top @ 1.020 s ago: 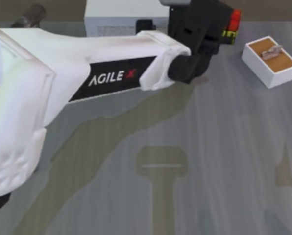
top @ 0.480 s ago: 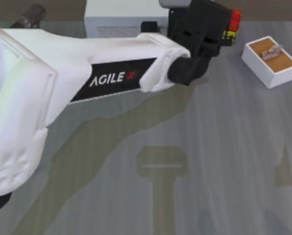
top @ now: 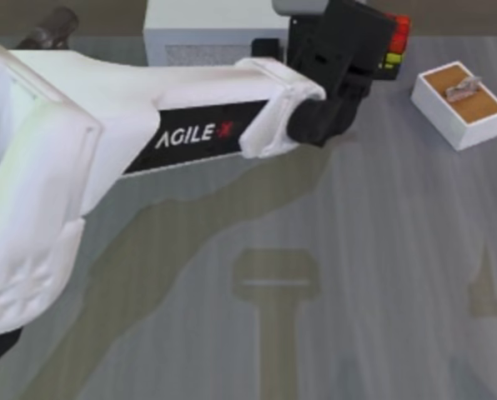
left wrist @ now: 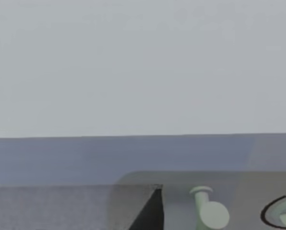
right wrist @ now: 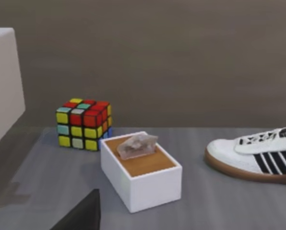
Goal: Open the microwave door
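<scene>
The white microwave (top: 203,29) stands at the table's back edge, left of centre. My left arm (top: 148,125) reaches across to its front, and the black left gripper (top: 336,71) covers the microwave's right part from above. In the left wrist view the microwave door's grey mesh window (left wrist: 47,208) is very close, with a dark tip of the left gripper (left wrist: 150,215) at the window's edge. Two silver knobs (left wrist: 210,213) sit just beyond it. My right gripper (right wrist: 83,215) is out of the top view and hangs low over the table's right side.
A small white box with a wooden top (top: 459,104) lies at the back right. A colourful puzzle cube (right wrist: 83,123) stands beside the microwave, and a white striped shoe (right wrist: 258,155) lies farther right. A dark object (top: 48,29) sits at the back left.
My left arm has edged slightly right and back from the microwave. More of the mesh strip along the microwave's front shows from above. Nothing else has moved.
</scene>
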Controlling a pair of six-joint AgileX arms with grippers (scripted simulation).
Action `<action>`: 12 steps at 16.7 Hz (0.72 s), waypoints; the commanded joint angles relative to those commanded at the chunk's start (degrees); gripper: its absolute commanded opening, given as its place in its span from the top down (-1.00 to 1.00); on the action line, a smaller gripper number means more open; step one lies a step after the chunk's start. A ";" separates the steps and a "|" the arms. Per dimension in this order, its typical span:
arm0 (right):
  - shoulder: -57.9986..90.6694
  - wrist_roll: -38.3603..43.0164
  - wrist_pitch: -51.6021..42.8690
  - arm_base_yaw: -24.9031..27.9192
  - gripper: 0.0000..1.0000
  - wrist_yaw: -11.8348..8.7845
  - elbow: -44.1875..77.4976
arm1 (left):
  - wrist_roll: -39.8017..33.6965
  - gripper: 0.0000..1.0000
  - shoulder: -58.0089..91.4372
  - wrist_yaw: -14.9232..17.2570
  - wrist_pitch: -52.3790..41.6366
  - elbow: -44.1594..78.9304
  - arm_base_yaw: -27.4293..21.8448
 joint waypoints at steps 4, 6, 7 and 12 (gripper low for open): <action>0.00 0.00 0.00 0.00 -1.00 0.00 0.00 | 0.00 1.00 0.00 0.00 0.00 0.00 0.00; 0.00 0.00 0.00 0.00 -1.00 0.00 0.00 | 0.00 1.00 0.00 0.00 0.00 0.00 0.00; 0.00 0.00 0.00 0.00 -1.00 0.00 0.00 | 0.00 1.00 0.00 0.00 0.00 0.00 0.00; 0.00 0.00 0.00 0.00 -1.00 0.00 0.00 | -0.73 1.00 -0.15 0.53 -4.02 2.31 -3.64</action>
